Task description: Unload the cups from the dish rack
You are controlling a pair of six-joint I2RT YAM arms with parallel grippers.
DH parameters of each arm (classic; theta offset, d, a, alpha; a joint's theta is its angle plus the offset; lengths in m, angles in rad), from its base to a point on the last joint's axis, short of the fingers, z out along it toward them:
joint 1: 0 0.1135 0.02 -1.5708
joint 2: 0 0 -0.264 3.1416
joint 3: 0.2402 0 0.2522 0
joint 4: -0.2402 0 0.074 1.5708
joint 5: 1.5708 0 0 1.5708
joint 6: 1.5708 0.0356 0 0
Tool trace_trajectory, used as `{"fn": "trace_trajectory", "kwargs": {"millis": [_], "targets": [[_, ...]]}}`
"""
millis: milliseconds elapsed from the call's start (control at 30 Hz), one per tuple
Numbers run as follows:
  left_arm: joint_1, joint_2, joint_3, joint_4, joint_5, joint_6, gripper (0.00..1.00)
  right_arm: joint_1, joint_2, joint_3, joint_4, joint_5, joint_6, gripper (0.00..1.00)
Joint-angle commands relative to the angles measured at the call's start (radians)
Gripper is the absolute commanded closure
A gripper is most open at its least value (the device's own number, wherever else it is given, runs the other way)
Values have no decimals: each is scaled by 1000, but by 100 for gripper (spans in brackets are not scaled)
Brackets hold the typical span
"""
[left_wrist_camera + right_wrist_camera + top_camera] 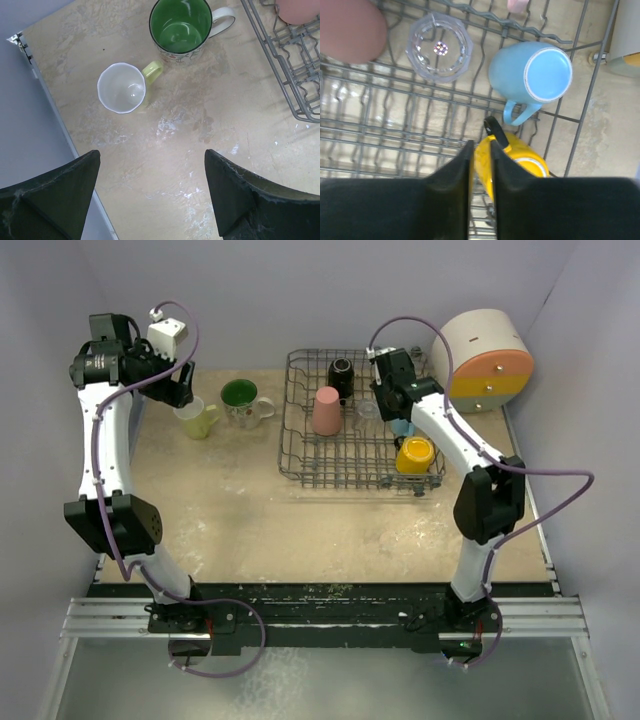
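The grey wire dish rack (300,465) holds a black mug (341,374), a salmon tumbler (326,411), a clear glass (439,46), a light blue mug (532,75) and a yellow-orange mug (515,162). A pink bit (517,4) shows at the rack's far side. A green-inside white mug (180,27) and a pale yellow-green cup (122,88) stand on the table to the rack's left. My left gripper (152,165) is open and empty above the table near those two. My right gripper (480,145) is shut and empty, hovering over the yellow-orange mug inside the rack.
A round cream, orange and yellow drawer box (490,360) stands right of the rack at the back. The table's left edge (55,115) runs close beside the pale cup. Purple walls close in the table on three sides.
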Motion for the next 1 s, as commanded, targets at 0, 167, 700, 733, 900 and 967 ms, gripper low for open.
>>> {"fn": "trace_trajectory", "kwargs": {"millis": [0, 167, 700, 733, 900, 967], "targets": [[5, -70, 1, 10, 39, -1, 12, 1, 60, 4, -60, 95, -30, 65], [5, -80, -11, 10, 38, 8, 12, 1, 106, -41, -52, 82, -47, 46], [6, -82, -21, 10, 22, 22, 12, -26, 235, 15, -22, 95, -98, 42], [5, -80, -21, 9, 22, 22, 12, -27, 229, 8, -9, 91, -98, 42], [5, -80, -32, 11, 22, 17, 12, -38, 234, 2, 10, 84, -99, 43], [5, -81, -33, 13, 20, 17, 12, -49, 245, -4, -3, 75, -84, 44]]}}
